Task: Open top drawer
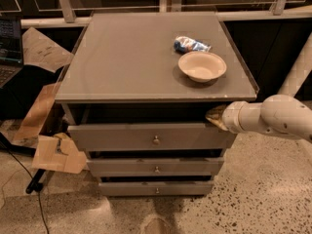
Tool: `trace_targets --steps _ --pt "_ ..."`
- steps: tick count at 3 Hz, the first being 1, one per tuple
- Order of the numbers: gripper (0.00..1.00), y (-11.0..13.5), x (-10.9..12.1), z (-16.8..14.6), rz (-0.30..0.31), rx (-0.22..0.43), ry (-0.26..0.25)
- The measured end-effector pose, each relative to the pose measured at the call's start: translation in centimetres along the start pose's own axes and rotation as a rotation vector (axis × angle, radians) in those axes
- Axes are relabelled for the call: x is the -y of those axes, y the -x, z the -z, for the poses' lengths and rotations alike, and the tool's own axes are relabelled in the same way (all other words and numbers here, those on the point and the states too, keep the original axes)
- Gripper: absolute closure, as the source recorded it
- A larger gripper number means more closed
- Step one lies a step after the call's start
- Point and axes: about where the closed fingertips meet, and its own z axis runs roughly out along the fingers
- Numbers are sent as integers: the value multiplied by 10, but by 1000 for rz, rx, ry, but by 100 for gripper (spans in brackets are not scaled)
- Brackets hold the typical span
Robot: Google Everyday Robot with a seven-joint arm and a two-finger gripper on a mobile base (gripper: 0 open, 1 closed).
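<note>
- Gripper (215, 117) at the end of the white arm (273, 117), which reaches in from the right. Its tan tip is tucked into the dark gap under the cabinet top (126, 57).
- How wide the gripper is spread is hidden from this angle, so its grip is unclear.
- Just below and to the left of the gripper lies the top drawer (117, 136). The tip is at the drawer's upper right corner, and whether it touches the edge is unclear.
- The drawer's wide grey front stands a little forward of the two fronts beneath it.
- Its small round knob (156, 140) is left of the gripper and slightly lower, at the centre of the front.
- Further down from the gripper are the middle drawer (122, 167) and then the bottom drawer (126, 188), both narrower.
- Above the gripper, on the cabinet top, sits a cream bowl (202, 66). A blue and white packet (191, 44) lies just beyond it.
- Far to the left of the gripper, pieces of cardboard (57, 155) lean beside the cabinet.
</note>
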Motion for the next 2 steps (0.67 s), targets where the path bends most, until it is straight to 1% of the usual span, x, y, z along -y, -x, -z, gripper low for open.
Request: trace_targets --steps 1,2 --pt "100 0 -3 2 11 17 34" --pt "100 2 -13 11 31 31 98"
